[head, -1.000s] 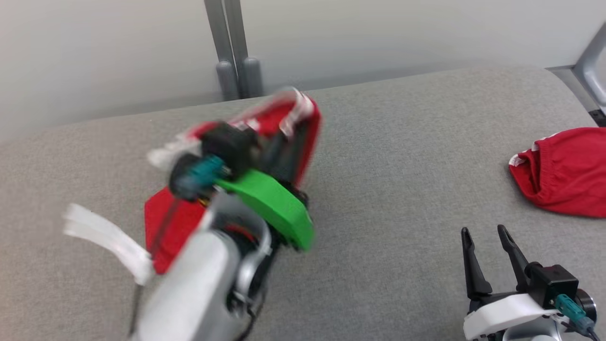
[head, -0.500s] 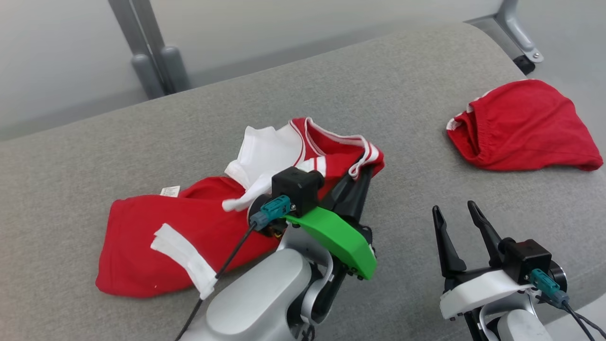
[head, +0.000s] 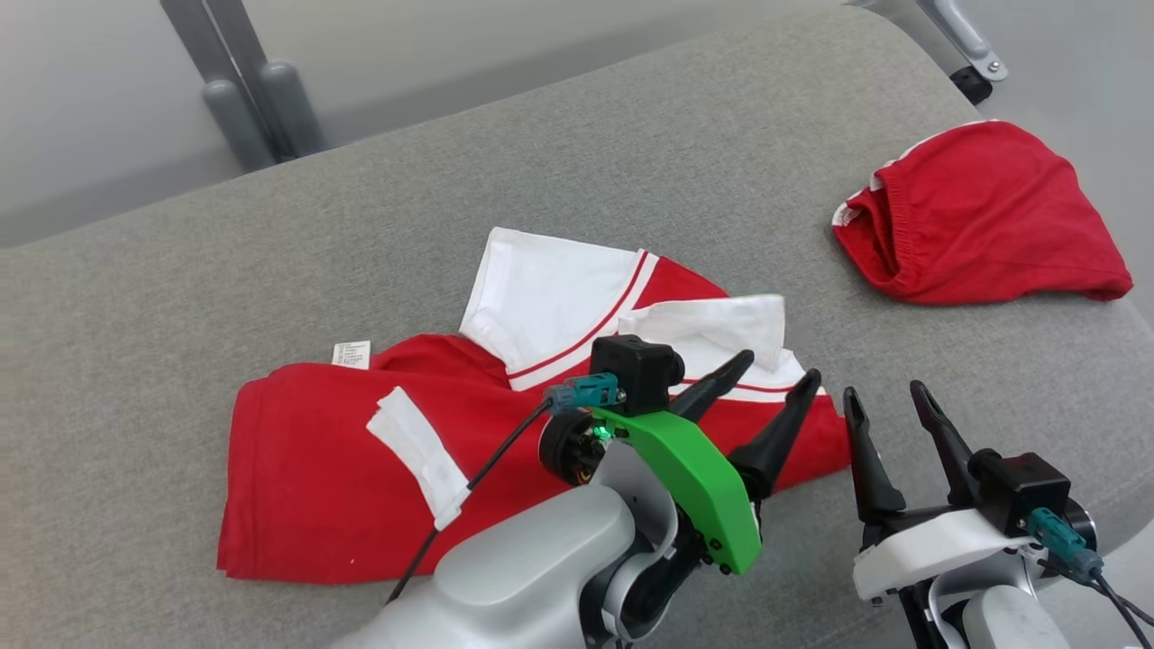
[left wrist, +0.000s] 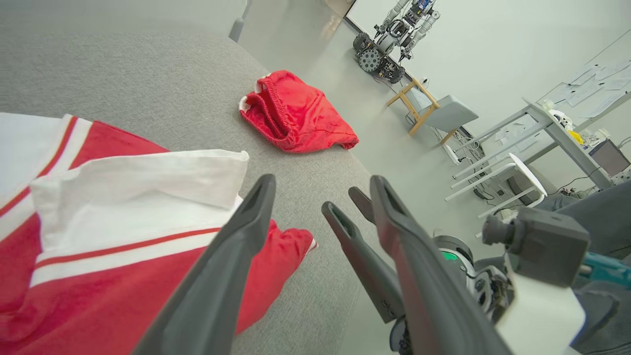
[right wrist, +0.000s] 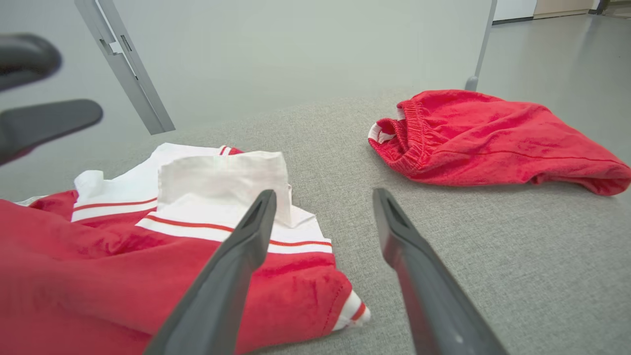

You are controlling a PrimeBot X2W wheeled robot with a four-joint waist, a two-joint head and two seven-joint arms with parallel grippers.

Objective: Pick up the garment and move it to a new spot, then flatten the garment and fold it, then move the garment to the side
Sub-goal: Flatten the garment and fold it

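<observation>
The garment (head: 315,487), a red shirt with white collar and sleeve panels, lies loosely spread on the grey padded surface (head: 631,162). My left gripper (head: 782,365) hovers over its right end, open with nothing between the fingers. The left wrist view shows those jaws (left wrist: 323,178) apart above the garment's (left wrist: 123,197) white panel and red corner. My right gripper (head: 884,389) stands open just right of the garment, near the front edge. In the right wrist view, the right gripper (right wrist: 324,193) points past the garment's (right wrist: 207,197) corner.
A second red piece, crumpled shorts (head: 983,216), lies at the far right near the surface's rounded edge, also seen as shorts (right wrist: 493,143). Grey metal posts (head: 261,99) stand behind the surface at the back left. Bare grey fabric lies between the two red pieces.
My left gripper has opened and let go of the garment, which now lies more spread out on the surface. The head camera has shifted. The right gripper has stayed open.
</observation>
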